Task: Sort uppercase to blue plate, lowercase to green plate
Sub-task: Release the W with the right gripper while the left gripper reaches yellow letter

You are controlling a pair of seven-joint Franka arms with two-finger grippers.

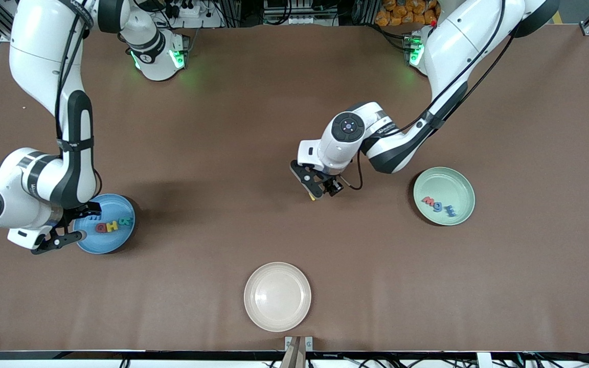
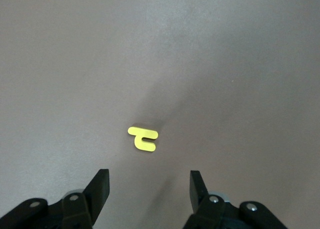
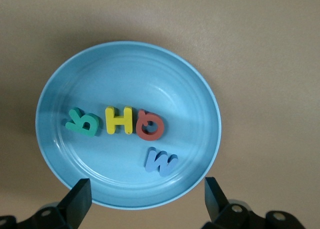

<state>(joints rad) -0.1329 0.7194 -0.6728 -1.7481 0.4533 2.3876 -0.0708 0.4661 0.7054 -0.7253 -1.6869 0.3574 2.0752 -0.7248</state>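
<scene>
The blue plate (image 1: 104, 245) (image 3: 125, 74) lies at the right arm's end of the table. In it are the uppercase letters: teal R (image 3: 83, 123), yellow H (image 3: 119, 120) (image 1: 113, 225), red Q (image 3: 150, 125) (image 1: 103, 227) and blue M (image 3: 160, 161). My right gripper (image 1: 75, 224) (image 3: 146, 194) hangs open over this plate, holding nothing. The green plate (image 1: 443, 181) holds three lowercase letters, one of them red (image 1: 429, 201) and one blue (image 1: 449, 209). A yellow hooked lowercase letter (image 2: 143, 138) (image 1: 313, 197) lies on the bare table. My left gripper (image 1: 317, 186) (image 2: 149, 189) is open just above it.
A cream-beige plate (image 1: 277, 296) with nothing in it sits near the table's front edge, nearer the camera than the yellow letter. The brown tabletop (image 1: 212, 153) stretches bare between the plates.
</scene>
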